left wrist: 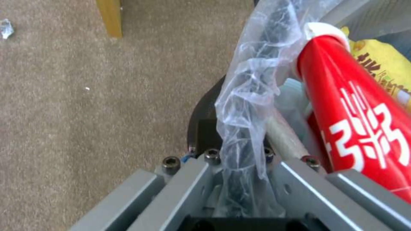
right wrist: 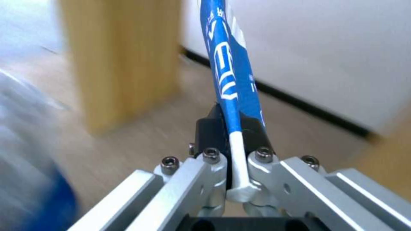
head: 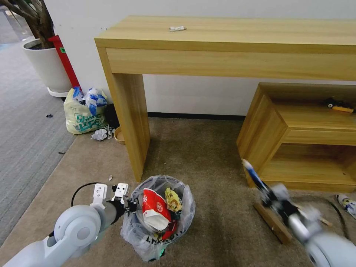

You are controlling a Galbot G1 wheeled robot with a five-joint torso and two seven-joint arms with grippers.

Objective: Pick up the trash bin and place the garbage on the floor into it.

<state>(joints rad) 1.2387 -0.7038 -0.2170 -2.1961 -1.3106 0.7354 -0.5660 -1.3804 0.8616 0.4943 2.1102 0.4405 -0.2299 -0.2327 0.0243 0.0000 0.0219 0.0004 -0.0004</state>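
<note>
The trash bin (head: 148,241) stands on the beige floor (head: 207,155) in front of me, its clear liner bulging with a red-and-white carton (head: 154,207) and a yellow wrapper (head: 172,200). My left gripper (head: 128,205) is shut on the bin's near-left rim; the left wrist view shows the dark rim and crinkled liner (left wrist: 246,96) clamped in that gripper (left wrist: 235,141). To the right, my blurred right gripper (head: 265,196) is shut on a flat blue-and-white piece of garbage (head: 252,174) that sticks up from it. The right wrist view shows this blue strip (right wrist: 231,73) pinched in the gripper (right wrist: 235,138).
A brown cardboard piece (head: 272,222) lies under the right arm, and a crumpled wrapper (head: 346,204) at the right edge. The desk leg (head: 129,122) rises behind the bin; a low shelf (head: 296,137) is on the right. A yellowish tied bag (head: 79,115) and white pot (head: 46,63) stand far left.
</note>
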